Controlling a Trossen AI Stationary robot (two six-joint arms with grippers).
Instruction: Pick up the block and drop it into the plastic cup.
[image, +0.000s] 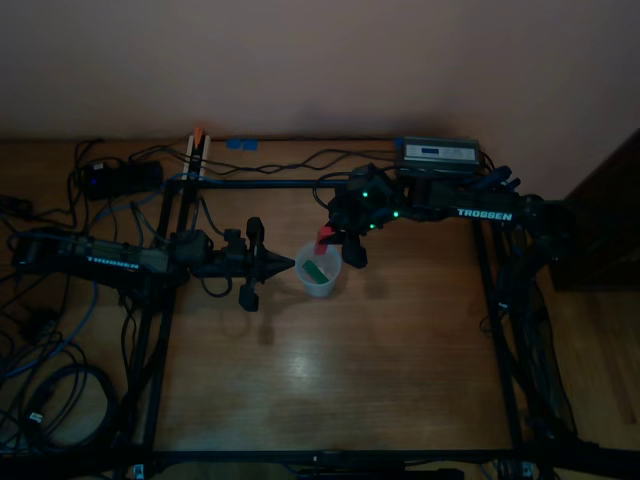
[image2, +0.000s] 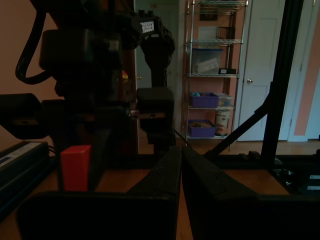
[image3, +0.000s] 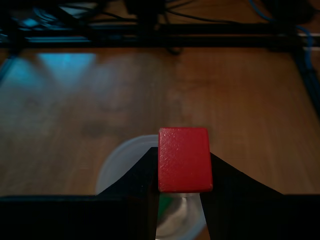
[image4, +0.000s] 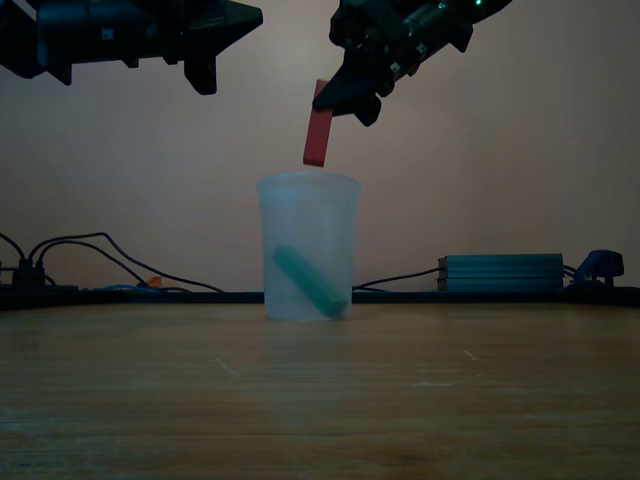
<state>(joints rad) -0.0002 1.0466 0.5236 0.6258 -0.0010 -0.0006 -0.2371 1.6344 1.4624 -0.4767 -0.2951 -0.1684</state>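
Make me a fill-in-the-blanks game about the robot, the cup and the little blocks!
1. The right pincer is holding a block whose color is ____.
2. Lying inside the plastic cup is a block whose color is ____.
3. In the exterior view, the red block hangs ____ the cup's rim.
4. The left pincer is holding ____.

Missing words: red; green; above; nothing

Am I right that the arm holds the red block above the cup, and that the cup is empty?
Not quite. The red block is held above the cup, but the cup is not empty: the exterior view shows a green block leaning inside it.
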